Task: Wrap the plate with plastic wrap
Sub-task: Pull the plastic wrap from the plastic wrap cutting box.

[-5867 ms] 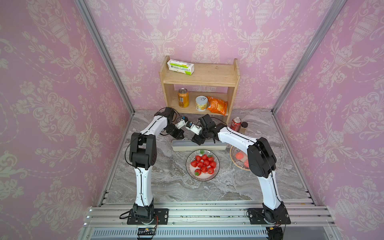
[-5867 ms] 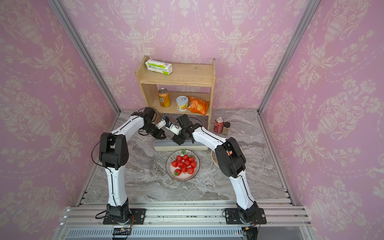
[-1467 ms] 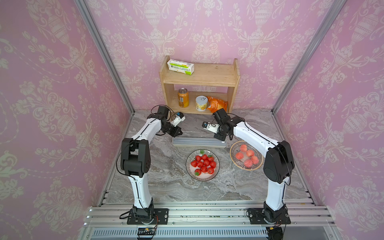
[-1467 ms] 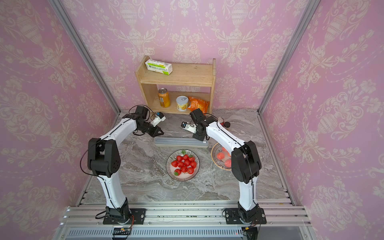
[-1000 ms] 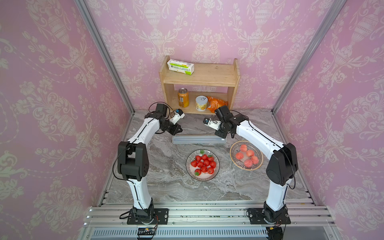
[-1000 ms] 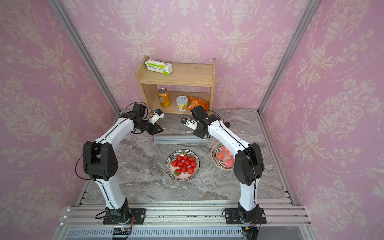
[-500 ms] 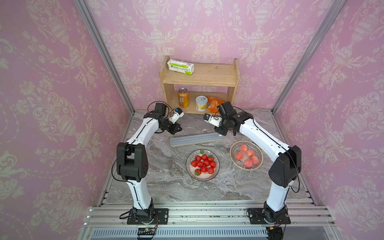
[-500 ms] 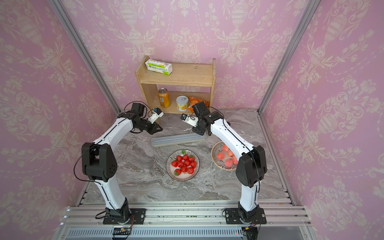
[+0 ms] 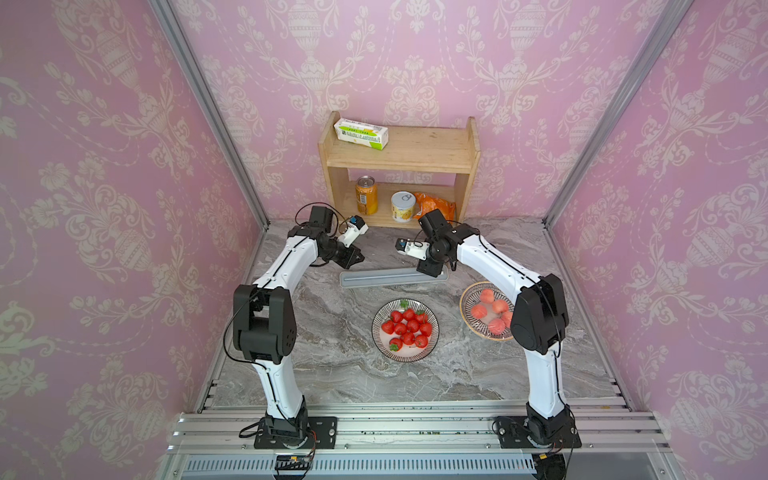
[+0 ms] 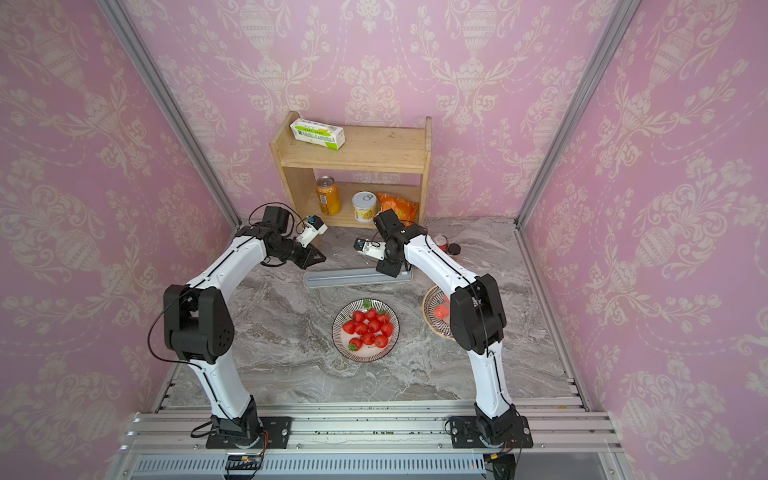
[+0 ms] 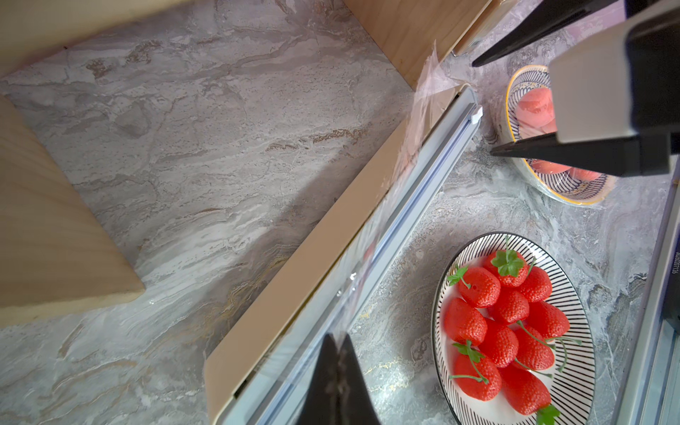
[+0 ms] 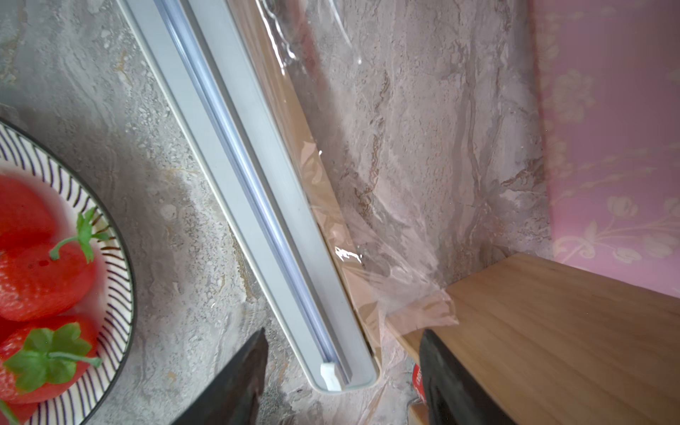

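- Over the last second the box [image 9: 386, 277] has swung slightly askew. The right gripper [image 12: 344, 333] has opened wide and now straddles the box's end, holding nothing.
- The film [image 12: 386, 257] trails off the box's far edge, with one corner loose by the right gripper. The box lies between the shelf [image 9: 399, 160] and the plate [image 11: 577, 368].
- The left gripper [image 11: 336, 340] is closed tight, apparently pinching the film's other end.
- A pull from the left side alone would likely skew or bunch the clingy film.
- Nothing holds the light box, so it may drag along instead of unrolling.
- The loose corner could stick to a right finger.
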